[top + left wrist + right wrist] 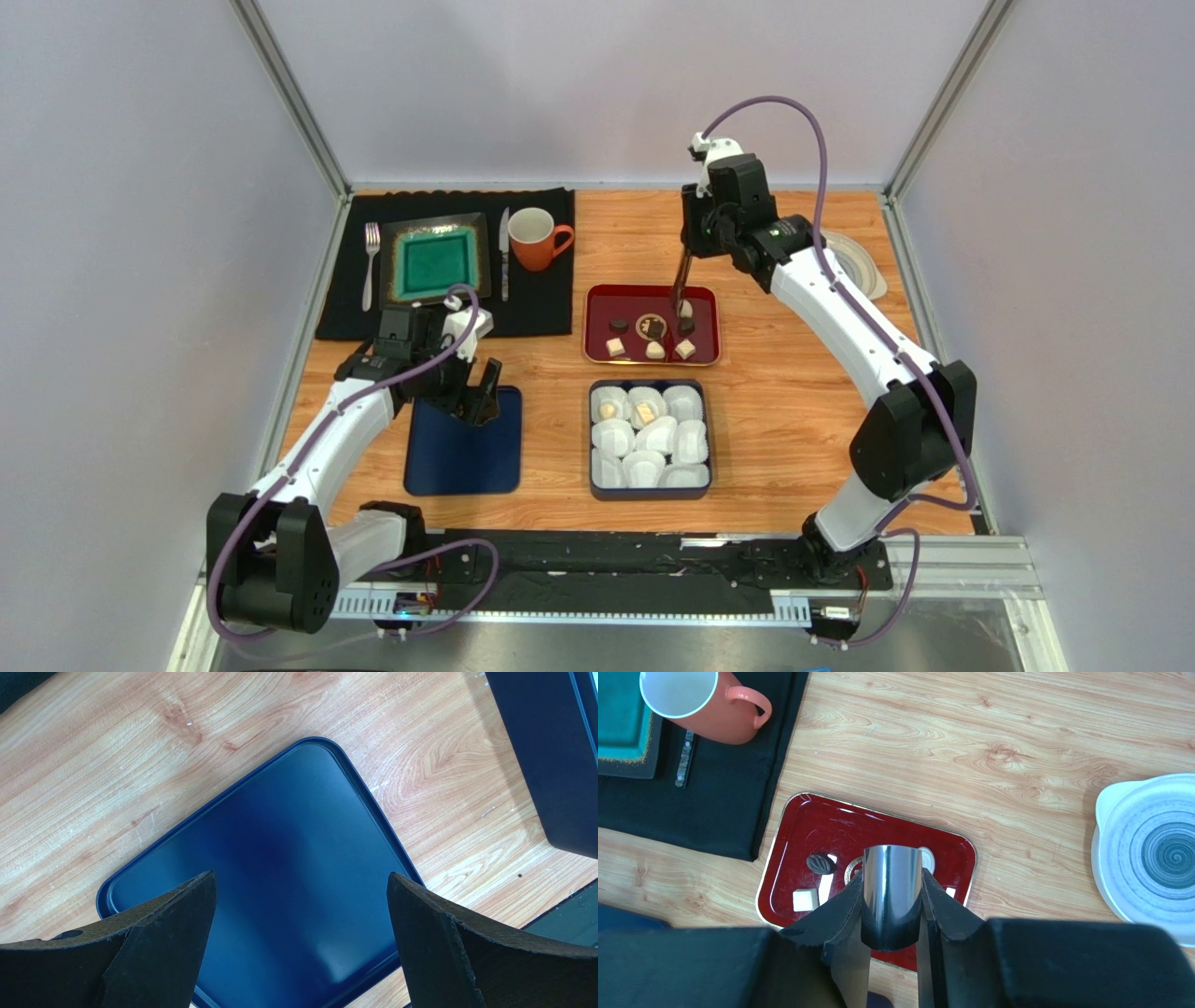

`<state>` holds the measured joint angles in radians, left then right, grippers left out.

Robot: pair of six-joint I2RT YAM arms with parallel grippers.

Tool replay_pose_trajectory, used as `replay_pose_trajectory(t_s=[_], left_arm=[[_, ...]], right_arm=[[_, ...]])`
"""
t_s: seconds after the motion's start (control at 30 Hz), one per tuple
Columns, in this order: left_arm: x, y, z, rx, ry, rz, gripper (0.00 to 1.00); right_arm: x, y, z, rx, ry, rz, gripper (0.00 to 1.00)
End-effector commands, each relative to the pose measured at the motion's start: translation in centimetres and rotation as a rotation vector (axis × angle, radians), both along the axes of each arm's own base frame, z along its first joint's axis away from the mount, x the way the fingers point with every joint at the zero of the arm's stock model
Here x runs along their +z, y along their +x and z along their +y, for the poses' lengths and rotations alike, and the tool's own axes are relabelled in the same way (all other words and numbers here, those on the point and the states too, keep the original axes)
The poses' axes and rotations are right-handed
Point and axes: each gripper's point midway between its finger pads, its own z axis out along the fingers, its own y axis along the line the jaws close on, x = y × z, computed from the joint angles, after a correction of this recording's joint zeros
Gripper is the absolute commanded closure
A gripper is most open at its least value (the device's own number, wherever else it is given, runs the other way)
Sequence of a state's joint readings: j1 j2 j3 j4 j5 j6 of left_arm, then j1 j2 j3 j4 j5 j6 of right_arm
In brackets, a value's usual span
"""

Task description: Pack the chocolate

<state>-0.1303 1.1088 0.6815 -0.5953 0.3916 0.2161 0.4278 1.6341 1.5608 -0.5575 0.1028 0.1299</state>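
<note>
Several pieces of chocolate (619, 324), dark and cream-white, lie on the red tray (596, 301). In the right wrist view a dark leaf-shaped piece (820, 862) and a white cube (805, 899) show on that tray (808, 822). My right gripper (690, 241) (892, 882) is shut on metal tongs (891, 910) (680, 287), which reach down into the tray; their tips are hidden. Two pieces (645, 413) sit in white paper cups inside the dark blue box (595, 483). My left gripper (477, 399) (300, 876) hangs open over the blue lid (267, 812), holding nothing.
A black mat (344, 315) at the back left carries a teal plate (436, 261), fork (370, 259), knife (504, 252) and orange mug (537, 238) (703, 703). A white plate (859, 263) (1151, 847) sits at the back right. Grey walls enclose the table.
</note>
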Motion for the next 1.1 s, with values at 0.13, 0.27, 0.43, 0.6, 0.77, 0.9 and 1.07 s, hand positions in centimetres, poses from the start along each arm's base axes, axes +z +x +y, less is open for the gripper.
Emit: replay_pose_trajectory(t_s=[0.13,0.27,0.43,0.6,0.77,0.9,1.07], left_arm=[[0.8,0.9,-0.2,-0.027,-0.003,-0.041,0.01],[0.7,0.9,-0.3,-0.029,-0.006,-0.042,0.01],[1.0,0.9,-0.4,-0.032,-0.013,-0.045,0.01],[1.2,1.0,-0.3,-0.033,-0.008,-0.055,0.01],[1.1,0.9,-0.3,-0.036,-0.005,-0.054,0.01],[1.3,0.9,-0.3,-0.038,-0.006,-0.058,0.01],[1.5,1.1,-0.3,-0.039,-0.008,-0.064,0.01]], right_arm=[[2.9,3.0,-0.4,-0.015,0.053,-0.097,0.70],[2.8,3.2,-0.7,-0.022,0.043,-0.103,0.69],[2.7,3.4,-0.8,-0.026,0.037,-0.105,0.66],[2.1,3.6,-0.8,-0.023,0.022,-0.093,0.63],[1.9,3.8,-1.2,-0.032,0.017,-0.092,0.62],[1.9,3.9,-1.5,-0.036,0.016,-0.090,0.62],[1.2,4.1,-2.0,-0.047,0.010,-0.078,0.62]])
